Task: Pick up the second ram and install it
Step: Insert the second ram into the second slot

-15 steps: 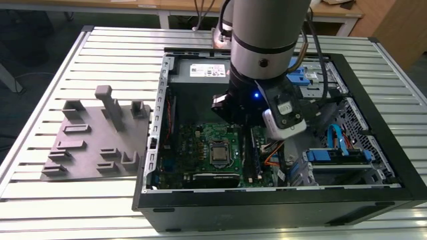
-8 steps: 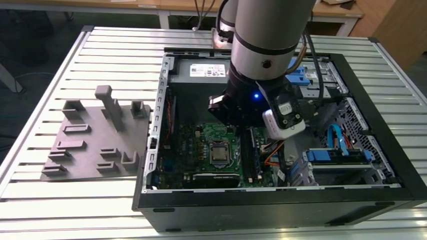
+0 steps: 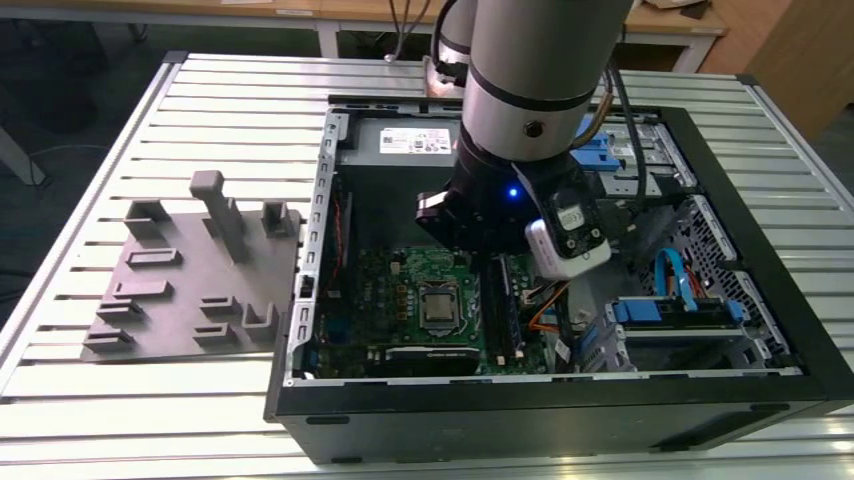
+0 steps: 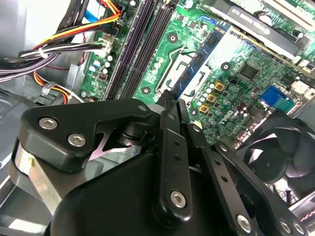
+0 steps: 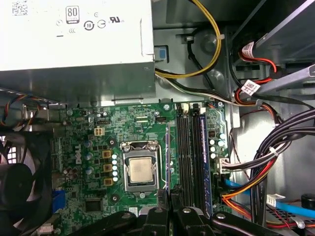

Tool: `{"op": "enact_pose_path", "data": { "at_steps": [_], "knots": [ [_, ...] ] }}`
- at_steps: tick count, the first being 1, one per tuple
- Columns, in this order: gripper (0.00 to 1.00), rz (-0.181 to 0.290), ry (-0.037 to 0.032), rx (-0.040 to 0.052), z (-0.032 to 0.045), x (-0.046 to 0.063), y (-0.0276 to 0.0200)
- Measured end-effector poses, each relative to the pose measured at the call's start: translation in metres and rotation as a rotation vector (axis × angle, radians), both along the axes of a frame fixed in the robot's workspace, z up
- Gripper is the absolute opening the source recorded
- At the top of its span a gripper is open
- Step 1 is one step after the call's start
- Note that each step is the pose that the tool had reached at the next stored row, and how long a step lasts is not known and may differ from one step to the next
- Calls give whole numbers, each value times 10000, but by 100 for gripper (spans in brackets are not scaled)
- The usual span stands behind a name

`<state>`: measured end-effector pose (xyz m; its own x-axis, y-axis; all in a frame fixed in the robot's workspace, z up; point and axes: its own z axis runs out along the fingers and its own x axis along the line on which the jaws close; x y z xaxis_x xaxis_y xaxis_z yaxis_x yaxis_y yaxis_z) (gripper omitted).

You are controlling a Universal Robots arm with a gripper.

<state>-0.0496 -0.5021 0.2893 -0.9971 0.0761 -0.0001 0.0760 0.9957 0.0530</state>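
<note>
In the first wrist view the second ram (image 5: 167, 157) shows edge-on as a thin dark strip standing out from my gripper (image 5: 170, 210), whose fingers are shut on it. It hangs above the green motherboard (image 5: 123, 132), between the silver processor (image 5: 141, 170) and the black memory slots (image 5: 189, 157). Another stick (image 5: 203, 162) sits in the slot farthest from the processor. In the second wrist view the gripper (image 4: 171, 98) has its black fingers pressed together over the board. In the exterior view the arm (image 3: 534, 100) stands over the open computer case (image 3: 320, 250).
A grey fixture plate (image 3: 174, 290) with upright posts lies on the slatted table at the exterior view's left. Inside the case are the power supply (image 5: 74, 39), a black fan (image 5: 19, 187) and bundled cables (image 5: 266, 162) beside the slots.
</note>
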Motion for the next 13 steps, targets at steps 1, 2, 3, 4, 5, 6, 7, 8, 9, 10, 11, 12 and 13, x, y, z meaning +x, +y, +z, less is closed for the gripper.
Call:
{"op": "enact_pose_path", "data": {
  "at_steps": [1, 2, 3, 4, 5, 6, 7, 8, 9, 10, 11, 12, 13],
  "knots": [
    [14, 0, -1, 1, -3, 1, 0],
    [14, 0, -1, 3, -9, 2, 0],
    [14, 1, 0, 1, -14, 2, 0],
    [14, 1, 2, 0, -21, 3, 0],
    [14, 1, 2, 1, -29, 6, 0],
    [14, 2, 2, 0, -36, 13, 0],
    [14, 2, 3, -1, -45, 22, 0],
    [14, 0, 4, 0, -56, 30, 0],
    [14, 1, 5, 0, -66, 42, 0],
    [14, 0, 8, 0, -79, 54, 0],
    [14, 0, 11, -1, -92, 64, 0],
    [14, 0, 14, -1, -107, 74, 0],
    [14, 0, 16, 0, -123, 84, 0]
  ]
}}
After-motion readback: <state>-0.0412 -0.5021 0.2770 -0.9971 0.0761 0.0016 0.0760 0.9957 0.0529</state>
